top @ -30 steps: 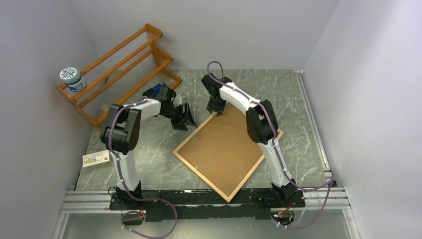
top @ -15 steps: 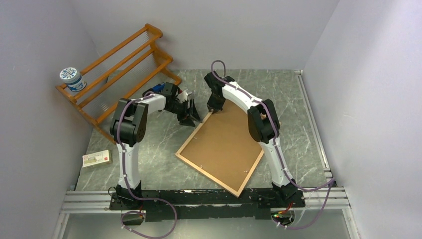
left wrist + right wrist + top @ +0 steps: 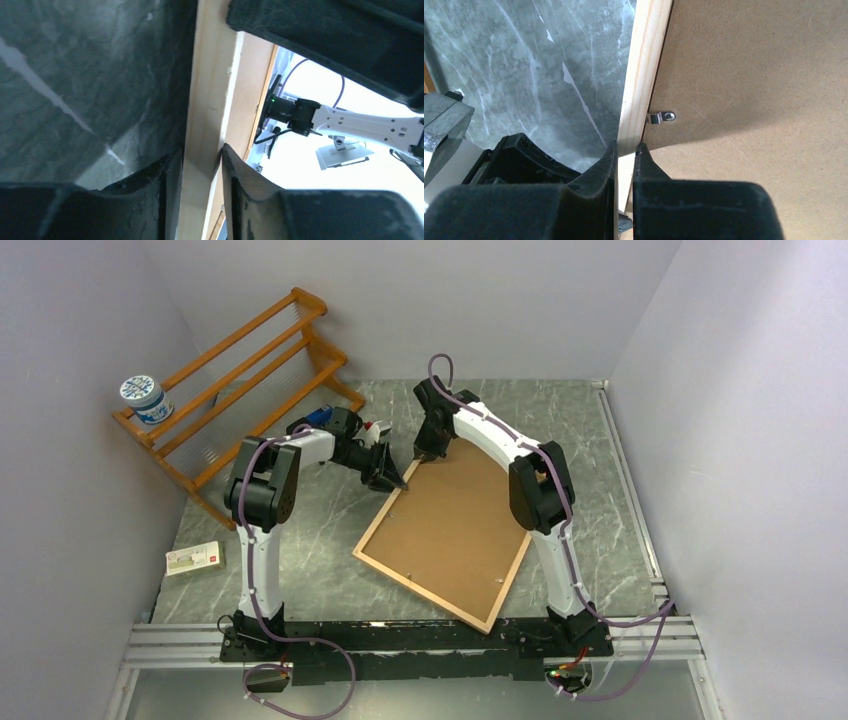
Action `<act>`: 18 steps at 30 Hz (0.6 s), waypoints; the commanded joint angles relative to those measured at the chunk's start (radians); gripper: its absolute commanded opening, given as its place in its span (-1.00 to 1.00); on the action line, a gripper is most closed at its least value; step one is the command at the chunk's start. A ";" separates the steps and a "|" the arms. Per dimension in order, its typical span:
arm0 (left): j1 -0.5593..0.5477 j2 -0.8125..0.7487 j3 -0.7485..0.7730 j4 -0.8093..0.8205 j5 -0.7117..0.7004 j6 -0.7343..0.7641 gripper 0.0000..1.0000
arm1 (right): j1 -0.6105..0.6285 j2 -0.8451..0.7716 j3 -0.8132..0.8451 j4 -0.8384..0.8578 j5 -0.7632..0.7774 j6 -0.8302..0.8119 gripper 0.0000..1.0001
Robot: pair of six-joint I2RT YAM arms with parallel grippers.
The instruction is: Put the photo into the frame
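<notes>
The frame (image 3: 384, 507) is being gripped near its far corner by the right jaws. The right jaws are standing almost closed, pinching the thin light-wood border. One finger (image 3: 589, 175) is lying on the desk side and the other over the brown backing board (image 3: 749, 100), just short of a small metal clip (image 3: 661, 117). The left jaws are standing wider, straddling the border close by, and in the wrist view a finger (image 3: 150, 200) is on each side of the wood.

The right arm (image 3: 500, 445) is reaching out over the backing board, while the left arm (image 3: 262, 490) is bending in from the left.

The frame is lying back up on the grey-green marbled desk (image 3: 300, 540), turned diagonally, with its near corner close to the black rail at the arm bases.

An orange-brown slatted rack (image 3: 250, 360) is standing in the far left corner with a blue-and-white tub (image 3: 143, 398) on its end. A small flat box (image 3: 195, 559) is lying on the desk near the left wall.
</notes>
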 commanded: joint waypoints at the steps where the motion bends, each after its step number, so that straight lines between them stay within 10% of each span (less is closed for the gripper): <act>1: -0.006 -0.014 0.000 0.067 0.169 -0.006 -0.38 | -0.002 -0.097 0.020 0.084 -0.034 -0.035 -1.00; 18: -0.011 0.010 0.024 0.065 0.254 -0.032 -0.18 | -0.002 -0.117 0.025 0.089 -0.049 -0.028 -1.00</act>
